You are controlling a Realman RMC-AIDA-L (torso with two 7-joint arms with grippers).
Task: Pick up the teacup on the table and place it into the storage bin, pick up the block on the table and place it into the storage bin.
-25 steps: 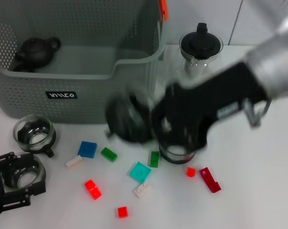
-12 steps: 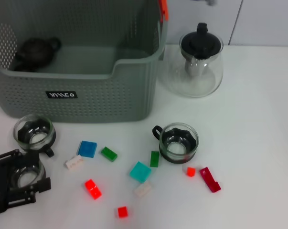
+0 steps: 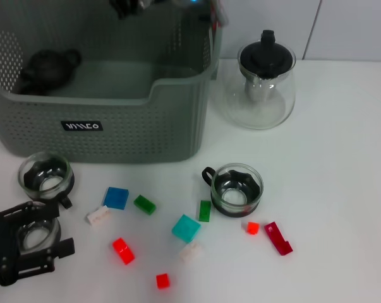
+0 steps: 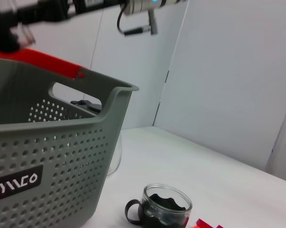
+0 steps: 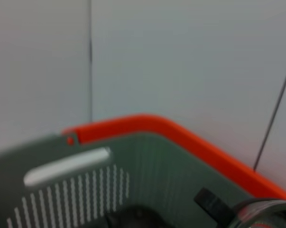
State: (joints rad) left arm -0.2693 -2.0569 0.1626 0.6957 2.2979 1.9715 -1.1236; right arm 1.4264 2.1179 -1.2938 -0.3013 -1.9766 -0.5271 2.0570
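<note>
The grey-green storage bin (image 3: 114,136) stands at the back left, with a dark teapot (image 3: 46,66) inside it. My right gripper (image 3: 132,5) hovers over the bin's far rim. The right wrist view shows the glass rim of a teacup (image 5: 262,211) close by, above the bin's inner wall (image 5: 147,166), so the gripper is shut on it. My left gripper (image 3: 26,245) lies low at the front left, open over a glass teacup (image 3: 31,232). Two more teacups stand free (image 3: 237,189) (image 3: 46,177). Several coloured blocks lie in front of the bin, among them a blue block (image 3: 116,197) and a teal block (image 3: 186,227).
A glass teapot with a black lid (image 3: 261,85) stands right of the bin. Red blocks (image 3: 122,250) (image 3: 278,238) and small white ones lie near the front edge. Bare white table spreads to the right. The left wrist view shows the bin's wall (image 4: 62,142) and the middle teacup (image 4: 165,209).
My right arm has swung from the table's middle, carrying a teacup, to a spot over the bin's far side. My left gripper has shifted slightly toward the front edge.
</note>
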